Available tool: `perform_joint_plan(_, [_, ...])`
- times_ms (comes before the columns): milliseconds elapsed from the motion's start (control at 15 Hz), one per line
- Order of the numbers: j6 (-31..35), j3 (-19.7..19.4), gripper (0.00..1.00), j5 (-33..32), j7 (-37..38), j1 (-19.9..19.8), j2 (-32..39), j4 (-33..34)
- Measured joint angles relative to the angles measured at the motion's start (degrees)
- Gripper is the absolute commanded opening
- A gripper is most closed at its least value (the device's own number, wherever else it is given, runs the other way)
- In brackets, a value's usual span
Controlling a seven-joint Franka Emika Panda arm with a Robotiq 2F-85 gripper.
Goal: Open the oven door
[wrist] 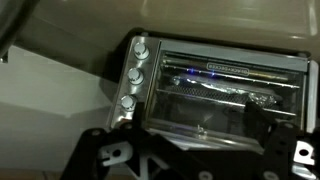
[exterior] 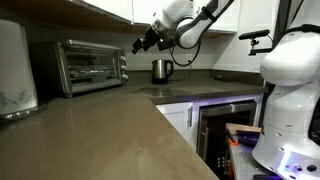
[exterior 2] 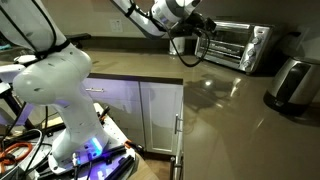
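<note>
The small stainless toaster oven stands at the back of the counter, and its glass oven door (exterior: 88, 68) looks closed in both exterior views (exterior 2: 224, 46). In the wrist view the oven door (wrist: 215, 88) takes up part of the frame, with three knobs (wrist: 132, 73) beside it and the bar handle (wrist: 190, 127) along its lower edge. My gripper (exterior: 141, 43) hovers in the air in front of the oven's door, not touching it, as the other exterior view also shows (exterior 2: 190, 36). The gripper (wrist: 195, 142) is open and empty, its dark fingers spread in front of the handle.
A silver kettle (exterior: 161, 70) stands on the counter behind the gripper. A pale roll of paper towels (exterior: 14, 68) sits at the counter's near end. A dark glass-fronted built-in unit (exterior: 226, 124) is under the counter. The robot's white base (exterior 2: 55, 95) stands on a raised cart.
</note>
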Motion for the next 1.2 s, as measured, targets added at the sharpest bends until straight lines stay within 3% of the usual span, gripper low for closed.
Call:
perform_joint_plan(133, [0.1,2.8,1.00,-0.6,1.2,-2.6,-0.2,1.0])
perform_joint_plan(533, [0.3,3.6,1.00,-0.6,1.2,-3.1,-0.2,1.1])
perform_joint_plan(667, [2.8,5.7,1.00,-0.6,1.5,-5.7,-0.1,2.3])
perform_joint_plan(933, [11.0,14.2,1.00,0.6,2.0,-16.0,-0.1,7.2])
perform_joint_plan(1200, [14.0,25.5,1.00,8.1,1.8,-25.2,1.1,10.3])
